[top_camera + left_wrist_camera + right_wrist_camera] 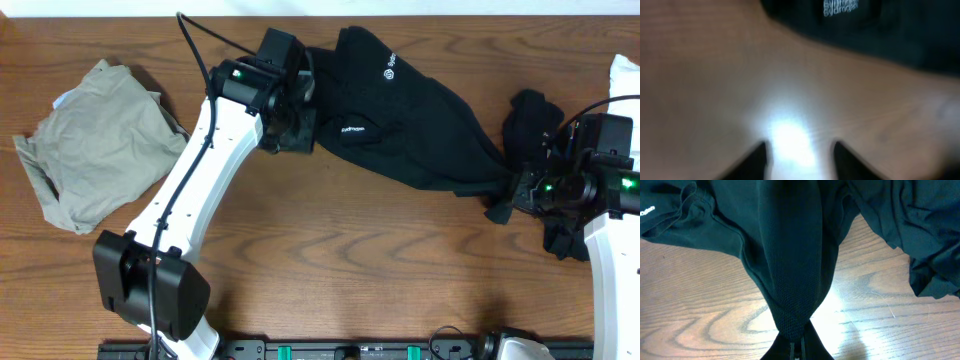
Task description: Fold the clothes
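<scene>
Pinching one end of the black garment, our right fingers are closed tight on a bunched fold at the table's 3 o'clock, we judge to stretch it flat for folding. Our left fingers stand parted over bare wood near 12 o'clock, gripping nothing. The fabric lies limp and creased, white logos showing. A crumpled khaki garment sits at 9 o'clock.

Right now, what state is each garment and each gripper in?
black logo garment: unfolded, spread out, one end pinched.
khaki garment: crumpled, unfolded, lying free.
second black garment: bunched by the right arm.
left gripper: open, empty, over bare table.
right gripper: shut on the black logo garment.
</scene>
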You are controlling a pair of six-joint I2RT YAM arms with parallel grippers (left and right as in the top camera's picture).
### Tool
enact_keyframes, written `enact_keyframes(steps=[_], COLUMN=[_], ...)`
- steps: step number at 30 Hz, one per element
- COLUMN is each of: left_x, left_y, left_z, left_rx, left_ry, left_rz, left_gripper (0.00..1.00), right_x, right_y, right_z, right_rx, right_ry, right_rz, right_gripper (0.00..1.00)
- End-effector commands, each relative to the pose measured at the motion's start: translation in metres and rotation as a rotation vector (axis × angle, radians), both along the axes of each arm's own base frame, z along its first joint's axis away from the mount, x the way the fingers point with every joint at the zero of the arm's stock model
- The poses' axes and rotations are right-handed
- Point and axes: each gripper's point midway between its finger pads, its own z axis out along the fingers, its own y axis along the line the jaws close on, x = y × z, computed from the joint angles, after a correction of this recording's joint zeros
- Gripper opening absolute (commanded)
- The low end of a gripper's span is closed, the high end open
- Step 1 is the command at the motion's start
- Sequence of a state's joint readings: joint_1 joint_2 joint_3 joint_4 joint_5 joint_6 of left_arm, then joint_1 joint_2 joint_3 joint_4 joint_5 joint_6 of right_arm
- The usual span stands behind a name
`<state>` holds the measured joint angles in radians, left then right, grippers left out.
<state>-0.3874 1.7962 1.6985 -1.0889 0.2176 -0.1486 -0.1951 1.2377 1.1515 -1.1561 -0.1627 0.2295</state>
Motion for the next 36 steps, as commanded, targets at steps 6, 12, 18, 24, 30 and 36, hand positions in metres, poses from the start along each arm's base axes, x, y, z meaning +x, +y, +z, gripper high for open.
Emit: enact_keyframes(steps=[6, 12, 18, 24, 30, 36], left_x=[0.054, 0.060, 0.070, 0.086, 0.092, 0.095], left_y=[-0.016, -0.055, -0.079, -0.091, -0.098, -0.097], left_z=[-0.014, -0.059, -0.099, -0.104, -0.110, -0.124], left_rx=[-0.015, -0.188, -0.237, -0.290, -0.336, -0.321], left_ry=[-0.168, -0.021, 0.028, -0.005, 0.020, 0.025], left_rz=[-0.021, 0.020, 0.041, 0.078, 0.147, 0.155], left_gripper=[0.62, 0.61, 0.61, 0.61, 0.61, 0.61], right_x=[-0.002, -0.002, -0.002, -0.002, -0.002, -0.003], right_y=[-0.003, -0.003, -0.003, -0.003, -0.003, -0.003], right_z=[-0.003, -0.003, -0.003, -0.003, -0.003, -0.004], right_rx=[-0.013, -0.015, -0.016, -0.019, -0.019, -0.020], right_ry=[0.012, 0.011, 0.012, 0.011, 0.011, 0.016], right_rz=[0.007, 0.014, 0.014, 0.024, 0.024, 0.032], right_gripper=[0.01, 0.01, 0.01, 0.01, 0.01, 0.01])
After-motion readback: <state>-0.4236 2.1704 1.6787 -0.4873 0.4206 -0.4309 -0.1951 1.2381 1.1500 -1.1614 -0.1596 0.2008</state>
